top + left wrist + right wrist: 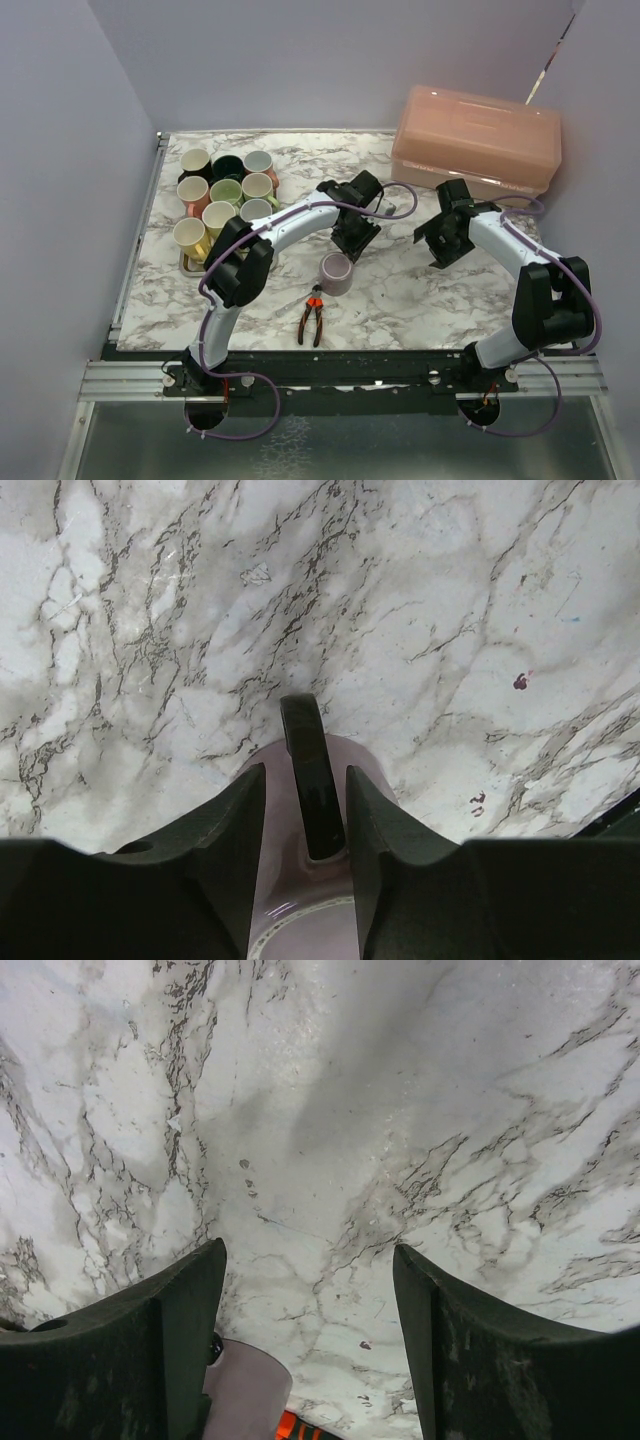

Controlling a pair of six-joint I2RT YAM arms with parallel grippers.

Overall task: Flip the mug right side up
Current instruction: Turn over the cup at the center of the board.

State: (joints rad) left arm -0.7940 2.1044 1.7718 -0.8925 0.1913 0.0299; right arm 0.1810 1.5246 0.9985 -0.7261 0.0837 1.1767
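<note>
— Where's the mug (336, 273)?
— Mid-tabletop (420, 300), apparently base up, at 6 o'clock from the left pincer (350, 243). Only its wrist view shows the dark handle (310, 780) between the fingers (225, 850). Whether they're pinching it, I cannot tell.
— And the right pincer (308, 1260)?
— Released, at the mug's 2 o'clock. Its view cuts off the pliers (298, 1426).

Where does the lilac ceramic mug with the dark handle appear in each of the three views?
Top external: the lilac ceramic mug stands near the middle of the table.
Left wrist: bottom centre, inside the left pincer.
Right wrist: bottom left corner.
Shared landmark: the white marble tabletop, which fills the background in all three views.
</note>
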